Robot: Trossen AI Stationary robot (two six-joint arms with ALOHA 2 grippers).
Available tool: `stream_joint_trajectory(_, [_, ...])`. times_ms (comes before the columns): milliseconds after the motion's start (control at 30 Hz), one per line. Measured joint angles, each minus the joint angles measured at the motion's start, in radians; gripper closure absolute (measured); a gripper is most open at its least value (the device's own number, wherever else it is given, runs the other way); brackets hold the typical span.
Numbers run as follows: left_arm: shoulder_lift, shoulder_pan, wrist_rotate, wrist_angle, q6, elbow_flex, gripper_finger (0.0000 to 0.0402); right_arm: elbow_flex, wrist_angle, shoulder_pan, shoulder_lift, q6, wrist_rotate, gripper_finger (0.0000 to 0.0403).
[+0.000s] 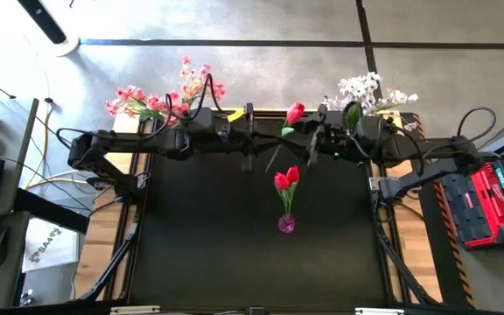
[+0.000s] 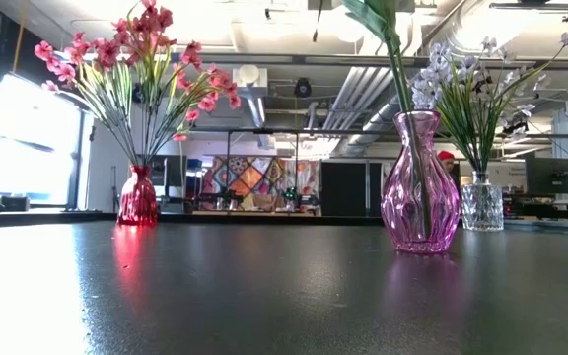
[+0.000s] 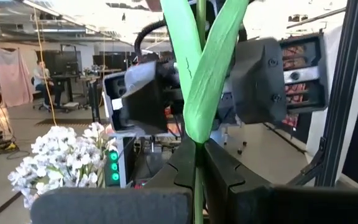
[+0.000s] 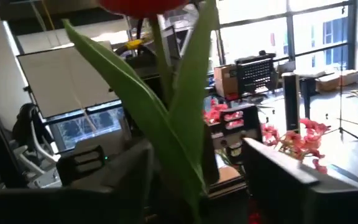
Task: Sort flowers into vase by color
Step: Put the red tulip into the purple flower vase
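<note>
A red tulip (image 1: 295, 112) with green leaves (image 3: 210, 68) hangs high over the table's middle between my two grippers. My left gripper (image 1: 274, 144) reaches in from the table's left and is shut on its stem. My right gripper (image 1: 303, 144) faces it from the right and is open. Its grey fingers (image 3: 263, 81) stand on either side of the leaves, and I cannot tell whether they touch them. Below, a pink vase (image 1: 285, 225) stands on the table and holds two more red tulips (image 1: 285, 179). The low view shows the vase (image 2: 420, 187) but neither gripper. My left gripper pinches the tulip's stem (image 3: 197, 180) between its two fingers, just below where the leaves part. The fingers lie level, coming from the table's left, across the stem. The tulip stands roughly upright in the hold, bloom up, lifted clear of the table.
A red vase (image 2: 138, 197) of pink flowers (image 1: 160, 105) stands at the far left edge. A clear vase (image 2: 481, 207) of white flowers (image 1: 370, 92) stands at the far right. A red case (image 1: 488, 206) lies beside the table's right edge. The near half of the black table (image 1: 217, 262) is bare.
</note>
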Motion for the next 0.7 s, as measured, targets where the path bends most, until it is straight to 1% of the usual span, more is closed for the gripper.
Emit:
stream_joint_trajectory(67, [0.008,-0.002,0.0,-0.001,-0.004,0.0,0.0401,0.001,0.0,-0.004,0.006,-0.001,-0.019,0.02])
stream_joint_trajectory(167, [0.014,-0.003,-0.001,-0.004,-0.014,0.0,0.0401,0.001,-0.005,-0.004,0.015,-0.001,-0.031,0.0273])
stream_joint_trajectory(300, [0.016,-0.004,-0.049,-0.004,-0.036,0.0,0.0394,0.001,-0.005,-0.005,0.019,-0.011,-0.026,0.0375])
stream_joint_trajectory(333, [0.016,-0.005,-0.065,-0.003,-0.044,0.0,0.039,0.001,-0.006,-0.005,0.019,-0.023,-0.022,0.0388])
stream_joint_trajectory(367, [0.016,-0.005,-0.072,-0.004,-0.051,0.0,0.0386,0.001,-0.005,-0.005,0.019,-0.033,-0.004,0.0392])
stream_joint_trajectory(467, [0.016,-0.003,-0.089,-0.004,-0.048,0.0,0.0369,0.001,-0.012,-0.003,0.008,-0.063,0.069,0.0384])
stream_joint_trajectory(533, [0.016,-0.003,-0.116,-0.01,-0.043,0.0,0.0358,0.001,-0.045,-0.002,-0.02,-0.09,0.124,0.0392])
stream_joint_trajectory(600, [0.012,-0.003,-0.165,-0.038,-0.042,0.0,0.0349,0.001,-0.106,0.006,-0.06,-0.098,0.206,0.0398])
stream_joint_trajectory(700, [0.005,-0.003,-0.217,-0.091,-0.032,0.0,0.0338,0.001,-0.237,0.03,-0.12,-0.08,0.364,0.0397])
